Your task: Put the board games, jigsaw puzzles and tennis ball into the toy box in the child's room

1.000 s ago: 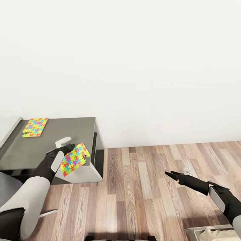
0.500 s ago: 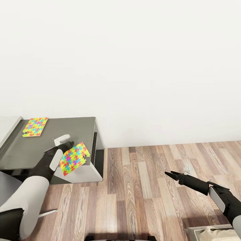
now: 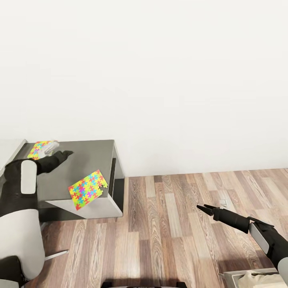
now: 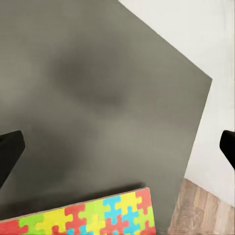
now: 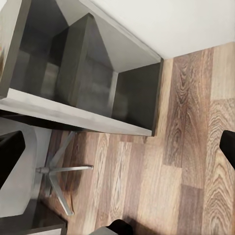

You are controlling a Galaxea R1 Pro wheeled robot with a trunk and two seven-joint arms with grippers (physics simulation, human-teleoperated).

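Observation:
A bright multicoloured jigsaw puzzle (image 3: 88,184) lies flat at the near right corner of the grey table (image 3: 92,154), its edge jutting past the rim; its upper edge also appears in the left wrist view as the jigsaw puzzle (image 4: 93,219). A second jigsaw puzzle (image 3: 37,148) lies at the table's far left, partly covered by my left arm. My left gripper (image 3: 66,153) hovers open just right of that second puzzle, with nothing between its fingers. My right gripper (image 3: 201,207) hangs open over the wooden floor, far from the table. Board games, tennis ball and toy box are out of view.
The table stands against a white wall and has open shelves (image 5: 93,83) below its top. A chair's star base (image 5: 58,174) rests on the wooden floor (image 3: 172,236) beside it. A pale-rimmed object with beige contents (image 3: 256,279) sits at the lower right.
My left gripper has drawn away from the near puzzle, risen and swung back and left to the far puzzle. The near puzzle stays at the table corner. The right arm is unmoved.

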